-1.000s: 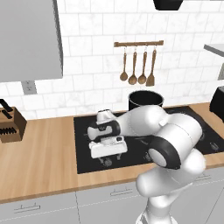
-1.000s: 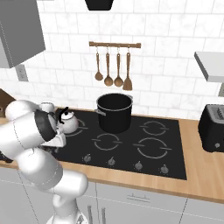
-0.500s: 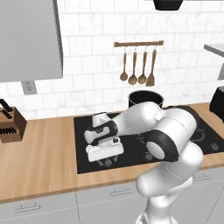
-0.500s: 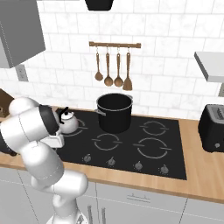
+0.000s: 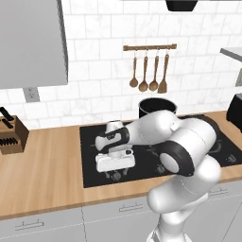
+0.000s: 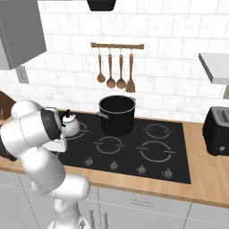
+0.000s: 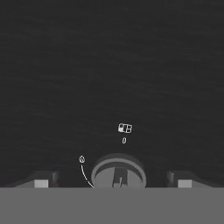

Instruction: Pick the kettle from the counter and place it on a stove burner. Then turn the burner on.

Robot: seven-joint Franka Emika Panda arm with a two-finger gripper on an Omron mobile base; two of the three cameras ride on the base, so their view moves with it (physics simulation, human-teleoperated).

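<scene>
Over a stove knob, the pincer hangs spread, the kettle behind.

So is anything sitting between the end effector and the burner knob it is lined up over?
Nothing visible does. In the hand view the knob lies between the two open fingertips, with bare black cooktop all around. The kettle already sits on the rear left burner, beside the pot, away from the knobs.

Shiny silver kettle with a black handle, sitting on the black glass cooktop with thin white broken-arc rings. Black pot. Light-brown wood surface, grey drawer fronts, white tile wall, brown wooden spoons.
</scene>
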